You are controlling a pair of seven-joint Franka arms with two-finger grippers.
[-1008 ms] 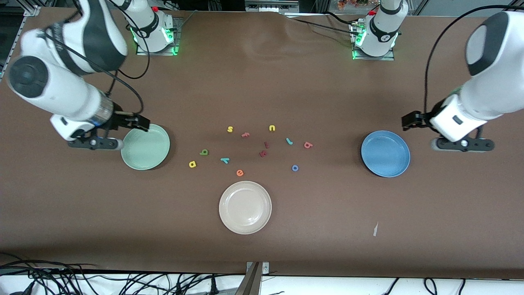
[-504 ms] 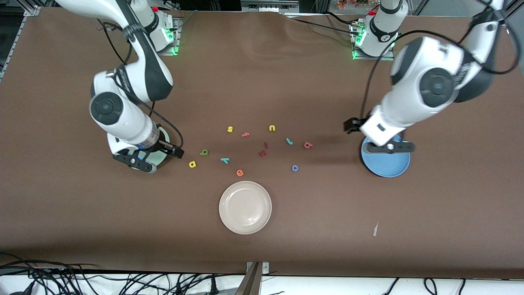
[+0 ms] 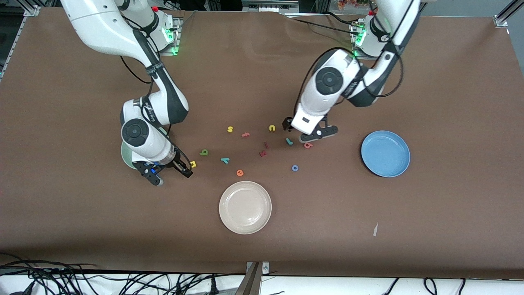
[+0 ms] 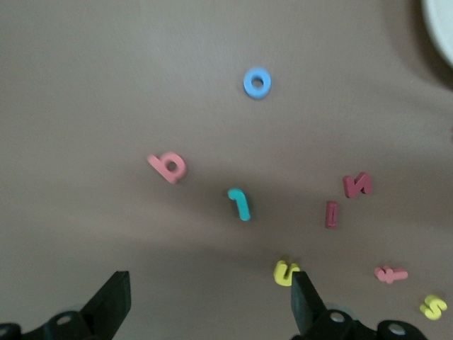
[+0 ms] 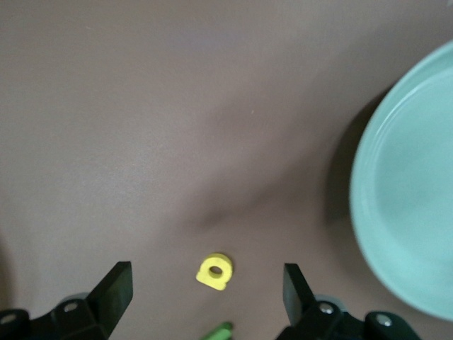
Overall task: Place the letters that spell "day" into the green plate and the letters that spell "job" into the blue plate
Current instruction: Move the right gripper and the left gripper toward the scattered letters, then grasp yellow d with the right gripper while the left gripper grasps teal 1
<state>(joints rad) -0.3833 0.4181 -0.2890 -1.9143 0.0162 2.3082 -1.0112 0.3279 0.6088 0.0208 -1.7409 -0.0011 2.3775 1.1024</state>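
The right gripper [image 3: 170, 172] hangs low at the left of the front frame, jaws open and empty, over the table just beside the yellow "a" [image 3: 193, 164]; its wrist view shows the "a" [image 5: 215, 271] lying between the two fingers [image 5: 113, 290]. The green plate [image 3: 125, 153] sits partly hidden under that arm, at left of centre. The olive "d" [image 3: 204, 152] and teal "y" [image 3: 224, 160] lie a little toward mid-frame from the "a". The left gripper [image 3: 309, 133] hangs right of centre, jaws wide open and holding nothing, over the teal "j" [image 3: 289, 141] and the pink "b" [image 3: 308, 145]; its wrist view shows both letters on the table ahead of the fingers [image 4: 110, 301]. The blue "o" [image 3: 294, 168] lies lower in the front frame than those two. The blue plate [image 3: 385, 153] rests empty at the right. A white plate [image 3: 245, 207] sits at lower centre.
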